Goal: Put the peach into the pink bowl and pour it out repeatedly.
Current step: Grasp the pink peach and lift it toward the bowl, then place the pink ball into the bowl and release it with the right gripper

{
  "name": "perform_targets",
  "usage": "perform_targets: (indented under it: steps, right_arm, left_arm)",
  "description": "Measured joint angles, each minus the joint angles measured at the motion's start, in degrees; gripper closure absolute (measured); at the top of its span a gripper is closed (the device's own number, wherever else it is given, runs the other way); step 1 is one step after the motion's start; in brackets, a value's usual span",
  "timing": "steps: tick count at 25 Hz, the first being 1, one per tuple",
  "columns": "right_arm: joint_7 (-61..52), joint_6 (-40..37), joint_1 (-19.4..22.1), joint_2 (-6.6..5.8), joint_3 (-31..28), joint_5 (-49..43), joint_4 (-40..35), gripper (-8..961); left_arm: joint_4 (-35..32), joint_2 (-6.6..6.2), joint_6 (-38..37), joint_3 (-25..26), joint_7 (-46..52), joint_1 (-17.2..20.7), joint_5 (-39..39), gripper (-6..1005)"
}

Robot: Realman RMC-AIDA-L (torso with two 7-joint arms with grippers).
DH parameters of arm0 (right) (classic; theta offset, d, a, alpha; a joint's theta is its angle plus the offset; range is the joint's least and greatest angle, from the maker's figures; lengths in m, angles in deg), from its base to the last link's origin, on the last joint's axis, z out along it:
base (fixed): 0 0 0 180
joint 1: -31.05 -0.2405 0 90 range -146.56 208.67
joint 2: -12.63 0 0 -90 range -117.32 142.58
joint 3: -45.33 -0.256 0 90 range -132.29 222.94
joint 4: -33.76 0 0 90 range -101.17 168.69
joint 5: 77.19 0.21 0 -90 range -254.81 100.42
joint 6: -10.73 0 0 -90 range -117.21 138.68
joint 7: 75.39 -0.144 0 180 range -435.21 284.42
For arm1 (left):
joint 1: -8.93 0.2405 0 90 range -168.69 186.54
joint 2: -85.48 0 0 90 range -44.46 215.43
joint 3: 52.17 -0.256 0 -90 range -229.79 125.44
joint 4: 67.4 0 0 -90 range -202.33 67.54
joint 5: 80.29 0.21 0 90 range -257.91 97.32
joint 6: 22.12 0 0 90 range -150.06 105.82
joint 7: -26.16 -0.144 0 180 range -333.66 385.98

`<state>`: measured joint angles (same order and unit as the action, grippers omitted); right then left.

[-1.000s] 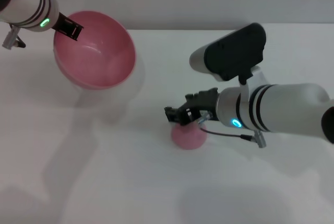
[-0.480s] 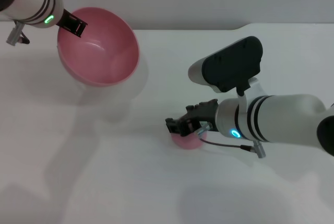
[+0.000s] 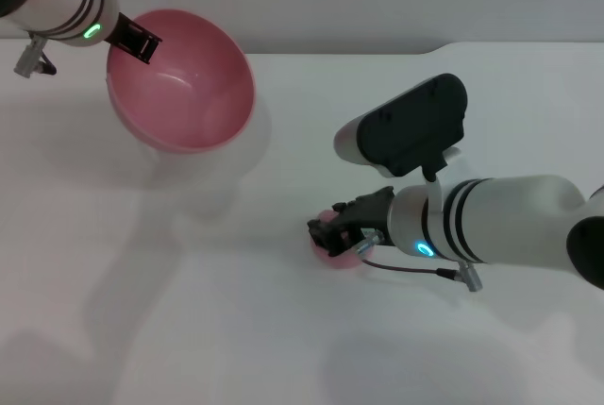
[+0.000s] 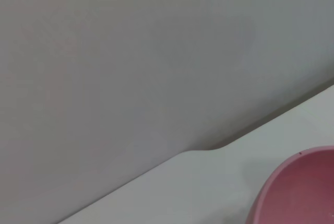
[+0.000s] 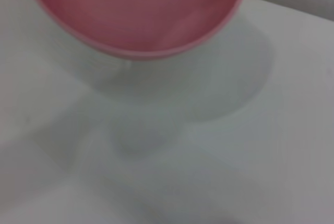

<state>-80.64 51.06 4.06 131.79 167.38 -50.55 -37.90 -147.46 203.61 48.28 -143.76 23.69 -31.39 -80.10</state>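
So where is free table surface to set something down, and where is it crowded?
Bare table lies wide between the pink bowl and the peach, and along the near edge. It is crowded where the right gripper is at the peach, and under the bowl held by the left gripper.

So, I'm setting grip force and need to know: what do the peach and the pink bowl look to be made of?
The pink bowl, held at its rim by the left gripper, looks like smooth glossy plastic: pale highlights streak its inner wall. The peach, under the right gripper, shows only a matte pink sliver with no shine; possibly soft plastic or foam, but that can't be settled from here.
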Motion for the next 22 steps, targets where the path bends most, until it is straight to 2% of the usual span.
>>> perform_targets:
  steps: [8, 10, 13, 18, 19, 20, 22]
  right_arm:
    - [0.77, 0.32, -0.19, -0.08, 0.84, -0.82, -1.36, 775]
    - [1.09, 1.27, 0.67, -0.18, 0.62, -1.79, -4.86, 846]
    - [1.36, 2.8, 1.62, -0.22, -0.02, -3.36, -8.28, 859]
    - [2.63, 7.92, 4.93, -0.25, -3.11, -8.34, -20.58, 882]
    - [3.32, 10.57, 5.72, -0.16, -4.4, -10.18, -25.55, 887]
    - [3.32, 10.57, 5.72, -0.16, -4.4, -10.18, -25.55, 891]
    - [3.57, 13.56, 6.6, -0.01, -5.41, -13.23, -31.1, 900]
  left_arm:
    - [0.62, 0.0, 0.02, -0.08, 0.0, 0.03, 0.04, 952]
    - [0.87, 0.0, 0.02, -0.22, 0.0, 0.01, 0.05, 952]
    - [1.06, 0.09, 0.0, -1.37, 0.1, -0.07, 0.07, 952]
    - [1.08, 0.28, -0.33, -3.39, 0.69, 0.18, -0.31, 952]
    - [1.08, 0.3, -0.39, -3.55, 0.75, 0.24, -0.34, 952]
    - [1.09, 0.36, -0.47, -3.86, 0.89, 0.36, -0.4, 952]
    - [1.1, 0.4, -0.52, -4.43, 1.32, 0.46, -0.61, 952]
